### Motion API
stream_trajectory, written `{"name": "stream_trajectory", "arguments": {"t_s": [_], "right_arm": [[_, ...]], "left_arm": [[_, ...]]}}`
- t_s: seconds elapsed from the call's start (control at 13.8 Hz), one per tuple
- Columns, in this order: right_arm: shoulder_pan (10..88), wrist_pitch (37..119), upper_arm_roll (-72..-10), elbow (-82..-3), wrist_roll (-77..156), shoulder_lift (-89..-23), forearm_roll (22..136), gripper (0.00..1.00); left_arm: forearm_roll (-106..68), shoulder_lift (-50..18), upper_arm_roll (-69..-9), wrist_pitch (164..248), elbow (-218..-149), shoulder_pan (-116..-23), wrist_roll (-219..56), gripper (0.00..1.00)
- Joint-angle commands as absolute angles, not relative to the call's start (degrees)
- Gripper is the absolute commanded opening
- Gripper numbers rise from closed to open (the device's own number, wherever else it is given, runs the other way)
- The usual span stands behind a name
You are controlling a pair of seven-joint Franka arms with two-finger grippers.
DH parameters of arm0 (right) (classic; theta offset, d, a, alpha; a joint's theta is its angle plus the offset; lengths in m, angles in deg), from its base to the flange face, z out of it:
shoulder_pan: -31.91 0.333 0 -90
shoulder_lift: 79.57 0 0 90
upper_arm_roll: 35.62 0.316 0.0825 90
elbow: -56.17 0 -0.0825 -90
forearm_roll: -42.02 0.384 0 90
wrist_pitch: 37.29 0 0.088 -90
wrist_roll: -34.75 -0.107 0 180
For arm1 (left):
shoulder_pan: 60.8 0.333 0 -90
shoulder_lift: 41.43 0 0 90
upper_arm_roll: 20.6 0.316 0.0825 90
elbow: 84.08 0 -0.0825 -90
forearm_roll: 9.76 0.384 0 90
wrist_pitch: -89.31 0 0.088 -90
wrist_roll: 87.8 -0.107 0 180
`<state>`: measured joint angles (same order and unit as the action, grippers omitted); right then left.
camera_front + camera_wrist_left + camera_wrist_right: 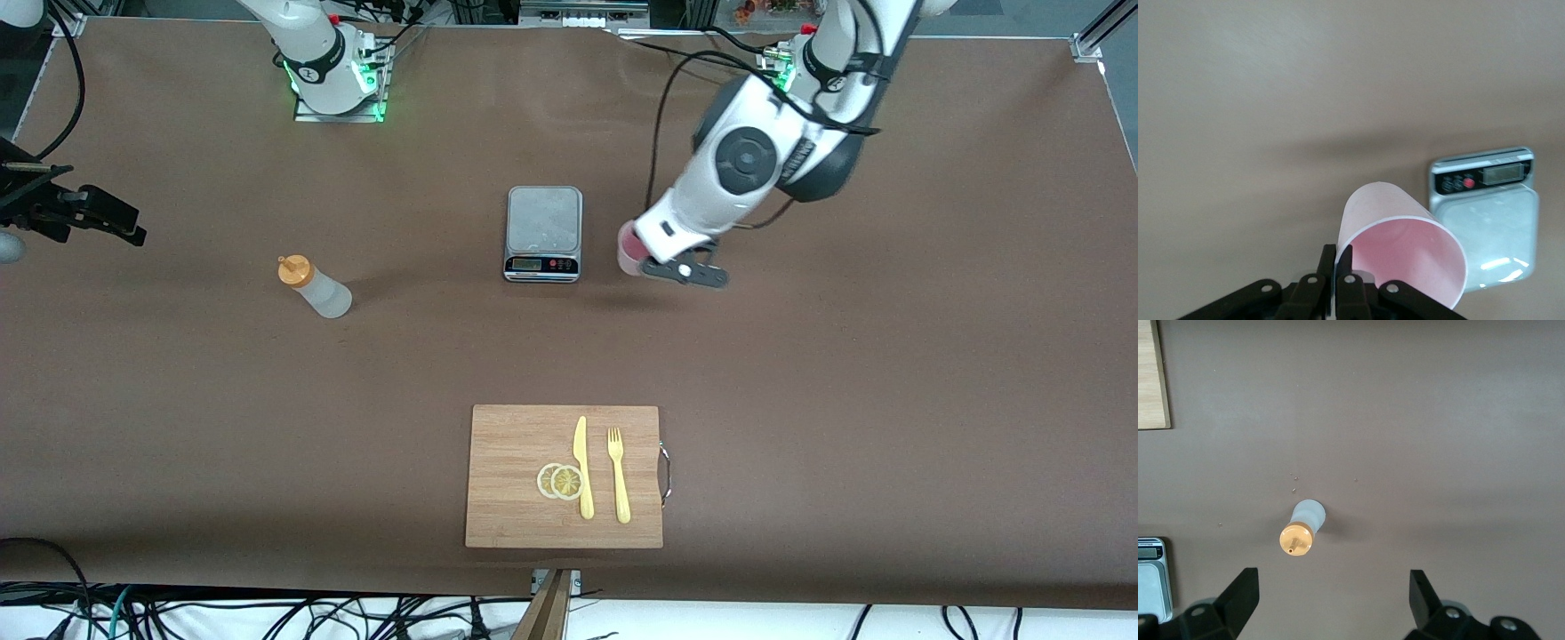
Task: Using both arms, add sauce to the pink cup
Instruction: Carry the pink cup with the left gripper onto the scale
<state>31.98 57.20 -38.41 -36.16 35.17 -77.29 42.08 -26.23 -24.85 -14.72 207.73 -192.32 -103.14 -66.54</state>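
The pink cup [629, 250] hangs well above the table beside the scale, toward the left arm's end. My left gripper [656, 264] is shut on its rim. In the left wrist view one finger is inside the pink cup [1405, 247] and the other outside, where the left gripper [1337, 257] pinches the wall. The sauce bottle [316, 287], whitish with an orange cap, stands upright toward the right arm's end. My right gripper [98, 216] hangs open and empty near that end. In its wrist view the right gripper [1333, 581] has the bottle [1301, 531] below it, outside the fingers.
A small digital scale [543, 233] sits mid-table; it shows in the left wrist view as scale [1488, 227]. Nearer the front camera lies a wooden cutting board [507, 498] with a yellow knife [583, 467], a fork [619, 474] and lemon slices [560, 481].
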Motion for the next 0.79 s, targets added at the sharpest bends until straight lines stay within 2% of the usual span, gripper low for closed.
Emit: {"name": "stream_trajectory", "arguments": {"t_s": [0.0,0.51,0.72], "right_arm": [[31.82,56.75,-38.52,-35.76,35.89,-77.28,43.07,1.00],[31.82,56.66,-38.52,-35.76,35.89,-77.28,43.07,1.00],[31.82,56.66,-38.52,-35.76,35.89,-77.28,43.07,1.00]], "left_arm": [[-29.87,-21.92,-13.57,207.61,-188.85,-108.86,-62.15,0.00],[-32.34,-16.65,-13.57,215.42,-188.67,-117.83,-54.50,0.00],[-32.43,-13.84,-13.57,216.22,-186.48,-119.41,-53.97,0.00]]}}
